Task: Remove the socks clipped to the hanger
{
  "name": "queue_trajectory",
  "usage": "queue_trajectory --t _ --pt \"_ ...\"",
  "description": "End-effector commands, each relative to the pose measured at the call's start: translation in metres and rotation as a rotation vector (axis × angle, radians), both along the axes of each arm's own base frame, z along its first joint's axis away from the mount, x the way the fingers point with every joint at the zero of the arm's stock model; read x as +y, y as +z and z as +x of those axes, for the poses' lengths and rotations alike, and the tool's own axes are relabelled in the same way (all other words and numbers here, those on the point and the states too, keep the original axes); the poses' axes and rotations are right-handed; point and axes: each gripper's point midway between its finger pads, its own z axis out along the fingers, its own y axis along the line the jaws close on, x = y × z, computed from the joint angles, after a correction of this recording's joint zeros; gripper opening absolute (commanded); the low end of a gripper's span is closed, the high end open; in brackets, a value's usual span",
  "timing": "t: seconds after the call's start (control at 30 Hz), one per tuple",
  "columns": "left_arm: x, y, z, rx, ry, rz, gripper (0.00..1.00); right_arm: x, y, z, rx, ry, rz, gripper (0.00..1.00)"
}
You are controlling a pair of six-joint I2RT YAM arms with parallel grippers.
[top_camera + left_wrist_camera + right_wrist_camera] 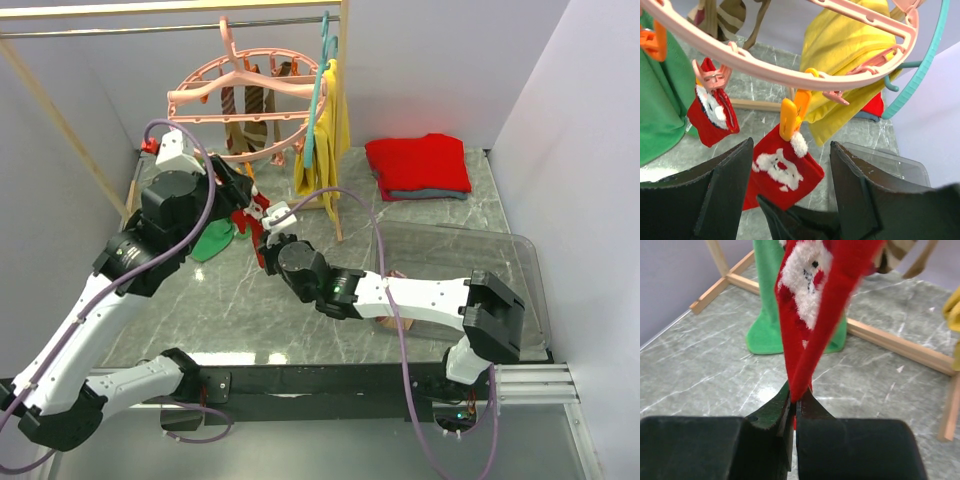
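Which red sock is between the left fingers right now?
The red sock on the orange clip, hanging between the fingers of the left gripper; the other red sock hangs from a pink clip, farther left.

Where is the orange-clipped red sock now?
Left wrist view, centre: the red sock hangs from the orange clip under the hanger, between the fingers of the left gripper, lower end pinched by the right gripper.

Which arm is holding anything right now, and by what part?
The right gripper pinches the red sock by its lower end. The left gripper holds nothing; its jaws stand open either side of that sock.
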Motion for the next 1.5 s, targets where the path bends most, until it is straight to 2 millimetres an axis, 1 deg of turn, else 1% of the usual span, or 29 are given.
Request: queue_trajectory --t 0.0,0.1,0.2,0.33,0.47,0.57,0.73,0.77,0.9,0.97,1.0,1.03,1.07,1.13,1.17,1.23,1.27,1.33,1.47 --pt "-0.002 0.018 0.009 -0.061 0.011 0.003 0.68 -0.008 0.035 0.003 -0.053 -0.083 0.035 0.0" --pt "0.001 0.019 0.015 -0.063 0.032 0.031 0.68 -0.008 0.041 0.002 -0.06 -0.085 0.039 0.0" --pt "-0.003 0.02 0.019 -0.069 0.03 0.032 0.68 -0.007 0.042 0.0 -0.068 -0.088 0.025 0.0" --pt "-0.007 0.012 0.029 -0.05 0.04 0.054 0.69 -0.007 0.042 -0.002 -0.07 -0.093 0.019 0.0" --pt "-0.009 0.017 0.034 -0.074 0.044 0.045 0.7 -0.006 0.042 -0.003 -0.073 -0.096 0.009 0.0" --pt "-0.01 0.016 0.037 -0.075 0.047 0.052 0.7 -0.006 0.045 -0.005 -0.08 -0.1 0.008 0.0" --pt "-0.009 0.007 0.048 -0.063 0.085 0.1 0.69 -0.006 0.046 -0.009 -0.085 -0.1 0.004 0.0" --pt "-0.008 0.007 0.049 -0.067 0.089 0.108 0.64 -0.007 0.047 -0.008 -0.084 -0.101 0.007 0.0" --pt "-0.008 0.005 0.054 -0.069 0.097 0.133 0.55 -0.007 0.048 -0.012 -0.083 -0.097 0.013 0.0" --pt "-0.008 0.004 0.055 -0.063 0.099 0.14 0.48 -0.007 0.047 -0.012 -0.084 -0.097 0.01 0.0" --pt "-0.008 0.003 0.055 -0.062 0.099 0.142 0.46 -0.007 0.047 -0.013 -0.084 -0.095 0.01 0.0" --pt "-0.008 0.004 0.054 -0.064 0.098 0.139 0.43 -0.008 0.046 -0.012 -0.083 -0.099 0.01 0.0" --pt "-0.007 0.006 0.054 -0.07 0.1 0.135 0.37 -0.008 0.046 -0.012 -0.083 -0.098 0.007 0.0" --pt "-0.007 0.009 0.052 -0.079 0.094 0.13 0.33 -0.008 0.046 -0.013 -0.083 -0.097 0.008 0.0" --pt "-0.007 0.011 0.052 -0.086 0.092 0.129 0.27 -0.008 0.045 -0.013 -0.082 -0.098 0.007 0.0" --pt "-0.007 0.012 0.051 -0.087 0.089 0.129 0.2 -0.008 0.044 -0.013 -0.08 -0.099 0.006 0.0" --pt "-0.006 0.012 0.051 -0.087 0.091 0.129 0.13 -0.008 0.044 -0.013 -0.08 -0.099 0.006 0.0" --pt "-0.006 0.013 0.051 -0.088 0.091 0.126 0.01 -0.008 0.043 -0.013 -0.078 -0.1 0.001 0.0" --pt "-0.007 0.013 0.049 -0.091 0.08 0.121 0.01 -0.013 0.038 -0.014 -0.071 -0.109 -0.009 0.0"
